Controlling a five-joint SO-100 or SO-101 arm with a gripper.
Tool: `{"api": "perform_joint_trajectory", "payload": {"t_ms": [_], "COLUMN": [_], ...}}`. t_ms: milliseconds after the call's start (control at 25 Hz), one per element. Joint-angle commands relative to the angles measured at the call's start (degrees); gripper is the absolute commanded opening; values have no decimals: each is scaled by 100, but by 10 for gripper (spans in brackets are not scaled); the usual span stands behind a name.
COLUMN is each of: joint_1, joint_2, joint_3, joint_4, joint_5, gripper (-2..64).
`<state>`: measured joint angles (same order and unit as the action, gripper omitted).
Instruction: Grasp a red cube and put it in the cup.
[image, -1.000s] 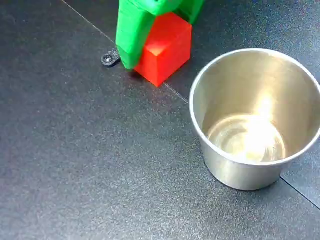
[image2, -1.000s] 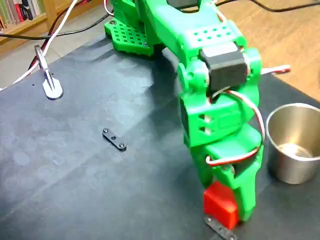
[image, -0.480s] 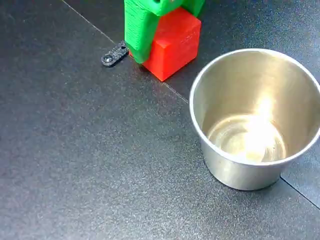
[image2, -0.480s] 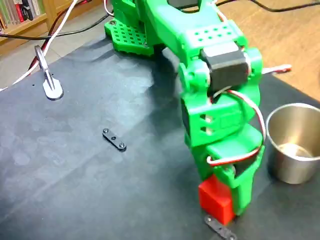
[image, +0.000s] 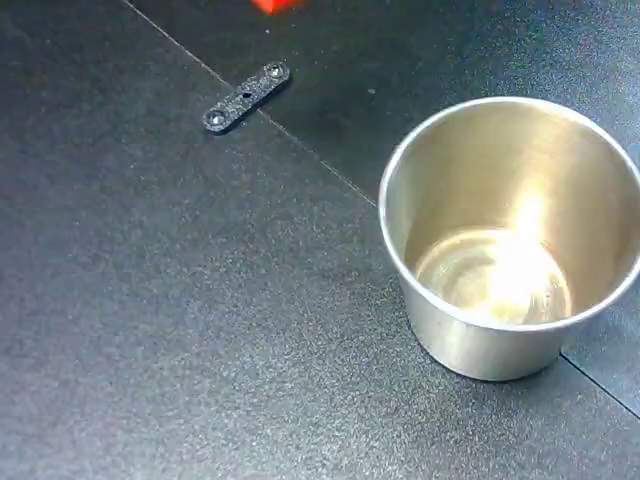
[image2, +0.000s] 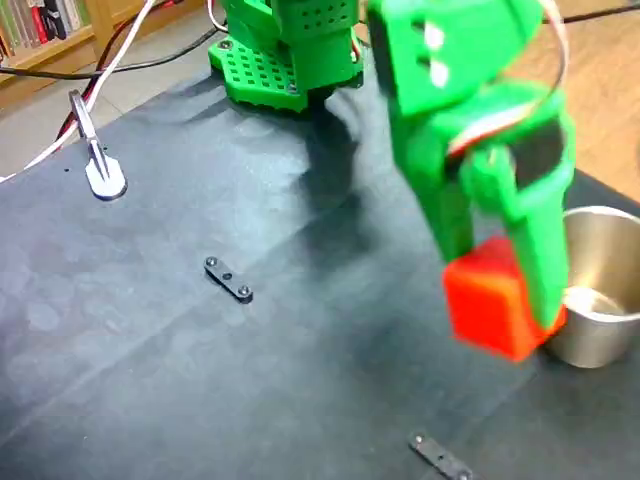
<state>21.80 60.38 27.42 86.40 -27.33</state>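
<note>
A fixed view, low and close to the surface (image: 150, 330): we see the cup (image: 510, 235) standing upright and empty, its shiny inside catching the light; only a sliver of the red cube (image: 275, 5) shows at the top edge, and a small black flat link (image: 246, 97) lies on the dark mat, well apart from the cup. A fixed view from farther back: here the green arm (image2: 455, 90) carries the red cube (image2: 487, 296) clear of the surface, the jaws of the gripper (image2: 505, 300) pinching it across two opposite faces, just beside the cup (image2: 595, 300) and not yet above its mouth. Two black links (image2: 229, 279) (image2: 440, 457) and a metal clip (image2: 95, 160) lie on the mat. We judge the cube light, rigid and sharp-edged, with smooth matte faces that could slide under a weak pinch; flat opposite faces are the sound place to hold. The steel cup looks light enough to tip if knocked.
</note>
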Motion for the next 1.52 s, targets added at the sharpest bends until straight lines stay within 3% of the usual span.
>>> {"api": "perform_joint_trajectory", "payload": {"t_ms": [0, 280, 480, 640, 920, 1480], "joint_1": [-185, -773, -1433, -1661, -1644, -1564], "joint_2": [984, 2733, 3217, 3111, 2549, 1907], "joint_3": [439, 2338, 2953, 2997, 3085, 3146], "joint_4": [-88, -97, -105, -308, -1714, -1749], "joint_5": [62, 62, 53, 70, 580, 1160], "gripper": [-3, -3, -3, -4, -4, -5]}}
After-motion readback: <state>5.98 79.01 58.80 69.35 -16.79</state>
